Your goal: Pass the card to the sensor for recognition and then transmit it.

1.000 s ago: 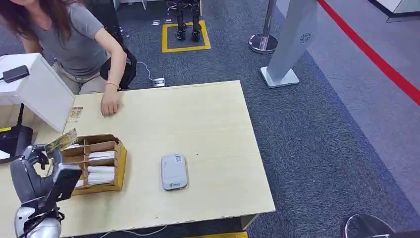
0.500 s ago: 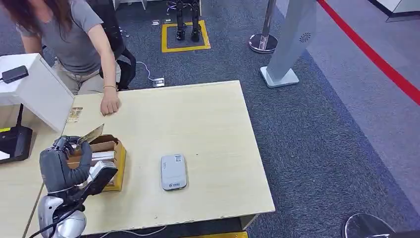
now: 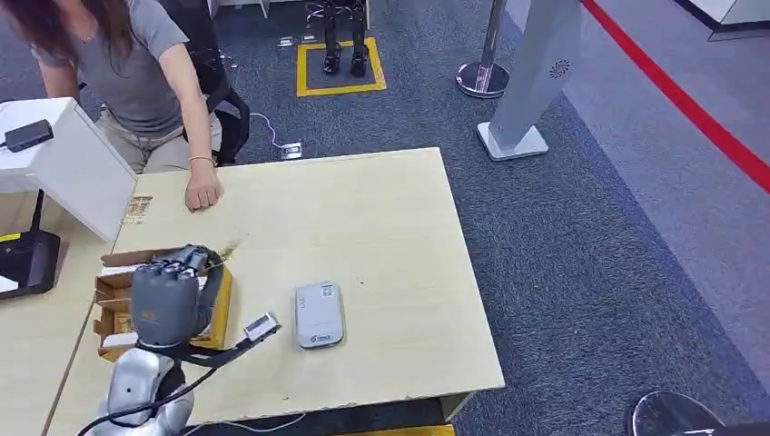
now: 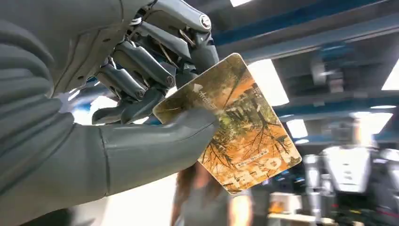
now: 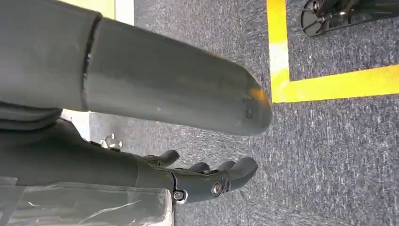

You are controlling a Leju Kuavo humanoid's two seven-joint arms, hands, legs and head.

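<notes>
Card [image 4: 235, 127] pinched by raised left hand [image 3: 168, 291], thumb-to-fingers.

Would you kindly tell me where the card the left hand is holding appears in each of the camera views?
Head view: only the card's edge peeks past the left hand, above the wooden box.
Left wrist view: the card sits at centre, pinched between thumb and fingers.
Right wrist view: not in it.
Shared landmark: the left hand.

No legible text (card [image 4: 235, 127] print blurred)
</notes>
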